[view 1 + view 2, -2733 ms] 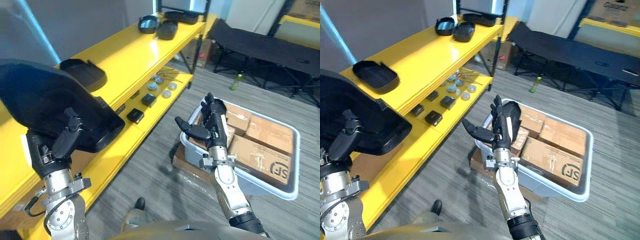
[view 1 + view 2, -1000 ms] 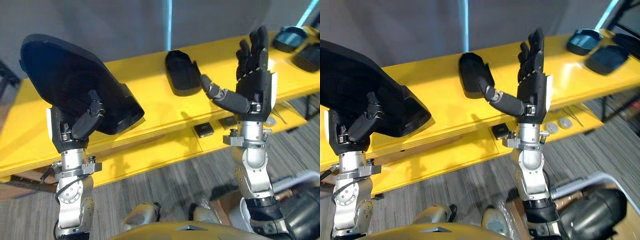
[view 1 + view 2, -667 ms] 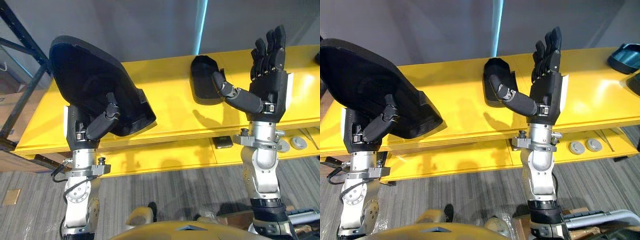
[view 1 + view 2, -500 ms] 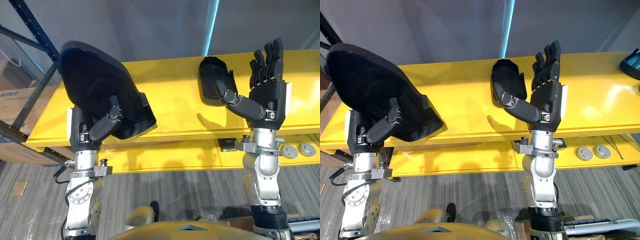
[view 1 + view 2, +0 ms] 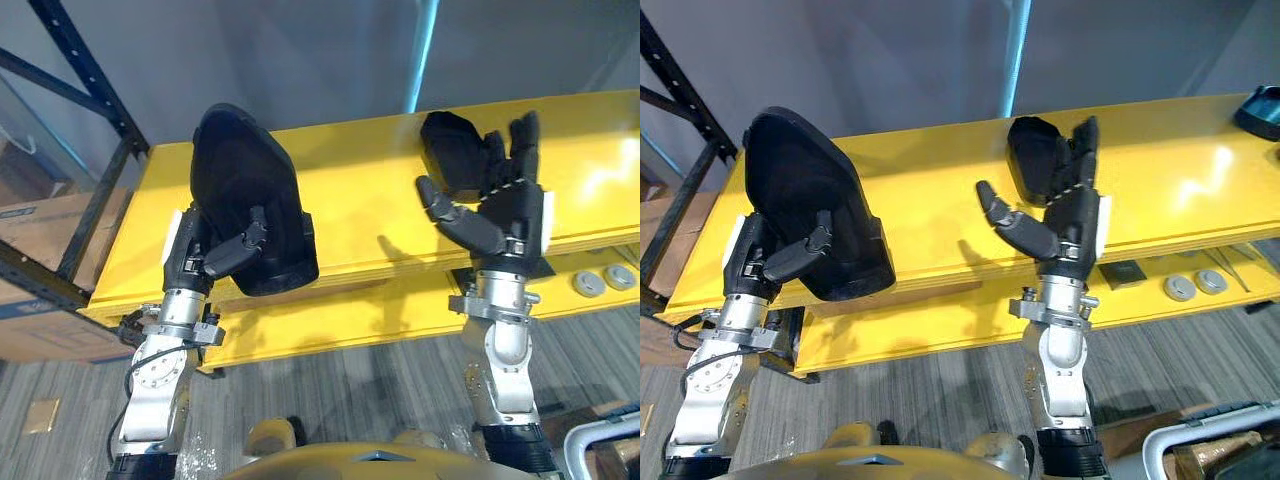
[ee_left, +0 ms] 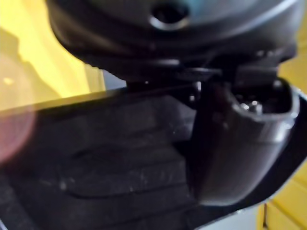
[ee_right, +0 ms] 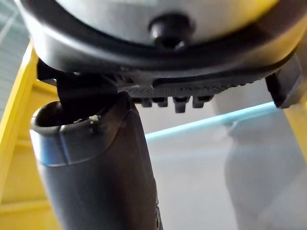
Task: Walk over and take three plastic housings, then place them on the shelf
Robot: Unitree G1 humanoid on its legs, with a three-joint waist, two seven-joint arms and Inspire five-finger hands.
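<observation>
Yellow shelf (image 5: 360, 170) boards are faced squarely, and over their near left part the large black housing (image 5: 240, 190) is held by the left hand (image 5: 205, 255), whose thumb is clamped across its hollow face while the fingers are hidden behind it. Compared with half a second ago, the housing has been carried forward and lowered, so that its lower end now lies at the shelf's front edge. Whether it already rests on the board cannot be told. Placement is judged to be close, with release not yet made. The right hand (image 5: 505, 210) is kept raised and empty, its fingers straight and now tipped toward the shelf, just in front of a second housing (image 5: 1030, 155) already lying there. A third housing (image 5: 1262, 105) is seen at the far right. Round discs (image 5: 1180, 288) are laid on the lower board. A dark rack upright (image 5: 90, 90), a grey wall (image 5: 300, 50) and a striped grey floor (image 5: 350, 390) enclose the scene.
</observation>
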